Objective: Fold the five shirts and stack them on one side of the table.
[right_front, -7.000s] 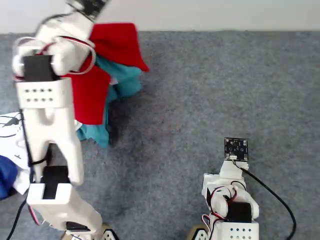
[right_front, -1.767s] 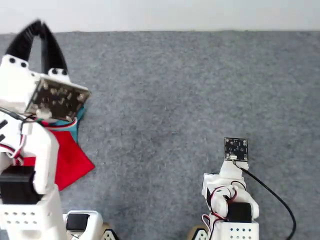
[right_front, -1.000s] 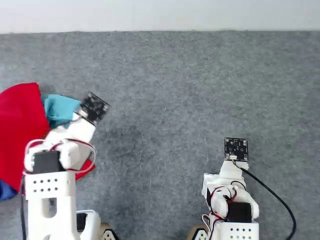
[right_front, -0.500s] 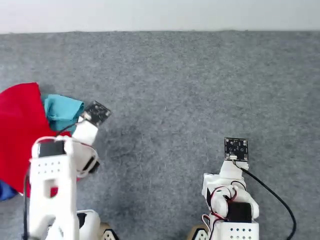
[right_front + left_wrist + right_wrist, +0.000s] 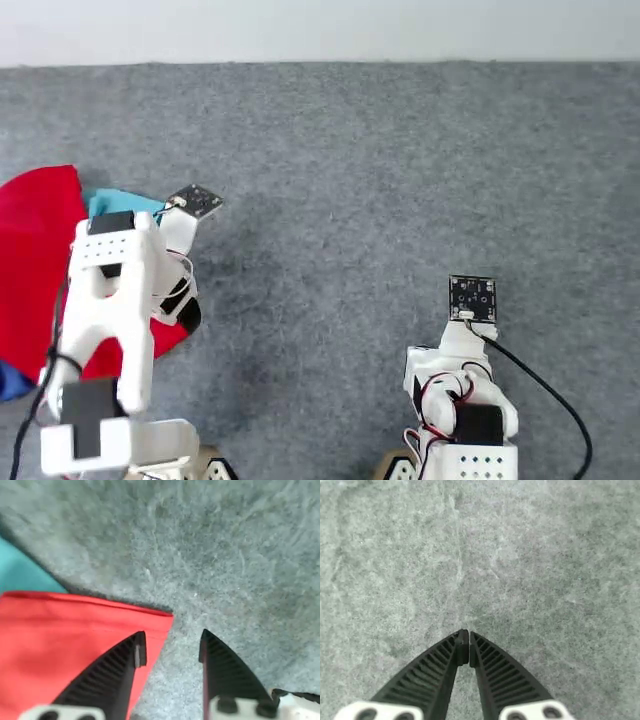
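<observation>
Red shirt (image 5: 35, 250): lying at the table's (image 5: 400, 180) left edge, with a teal shirt (image 5: 115, 203) showing at its far side and a blue cloth (image 5: 12, 382) peeking out at its near end. Left gripper (image 5: 172, 640): hanging released, one finger over the red shirt's corner. Right gripper (image 5: 469, 647): sitting clenched on nothing, over bare table near the front edge.

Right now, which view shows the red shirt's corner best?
The left wrist view: the corner of the red shirt lies close by the open left claw. In the high view the left arm covers part of it. The right wrist view faces grey table.
</observation>
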Robot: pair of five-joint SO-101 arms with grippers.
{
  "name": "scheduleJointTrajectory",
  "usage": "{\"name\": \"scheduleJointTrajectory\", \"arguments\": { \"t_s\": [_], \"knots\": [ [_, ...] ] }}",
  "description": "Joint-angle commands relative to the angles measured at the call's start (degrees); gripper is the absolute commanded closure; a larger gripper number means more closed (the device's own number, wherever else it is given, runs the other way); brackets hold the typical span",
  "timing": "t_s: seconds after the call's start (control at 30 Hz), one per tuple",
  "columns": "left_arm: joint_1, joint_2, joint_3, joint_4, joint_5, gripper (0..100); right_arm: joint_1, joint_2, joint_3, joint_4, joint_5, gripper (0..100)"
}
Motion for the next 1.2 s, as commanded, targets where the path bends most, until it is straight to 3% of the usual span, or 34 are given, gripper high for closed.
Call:
{"name": "scheduleJointTrajectory", "arguments": {
  "t_s": [0.0, 0.3, 0.77, 1.07, 1.17],
  "knots": [
    [-1.2, 2.5, -2.2, -1.2, -0.7, 82, -0.1, -0.6, 0.8, 0.3, -0.3, 98.4],
    [-5.4, 4.0, -2.2, -3.2, -2.5, 82, -0.1, -0.6, 0.8, 0.3, -0.3, 98.4],
    [-5.4, 4.3, 4.7, -12.0, -2.5, 82, -0.1, -0.6, 0.8, 0.3, -0.3, 98.4],
    [-5.6, 10.7, 5.7, -12.2, -2.4, 82, -0.1, -0.6, 0.8, 0.3, -0.3, 98.4],
    [-7.0, 15.0, 0.9, -9.6, -2.3, 88, -0.1, -0.6, 0.8, 0.3, -0.3, 98.4]
  ]
}}
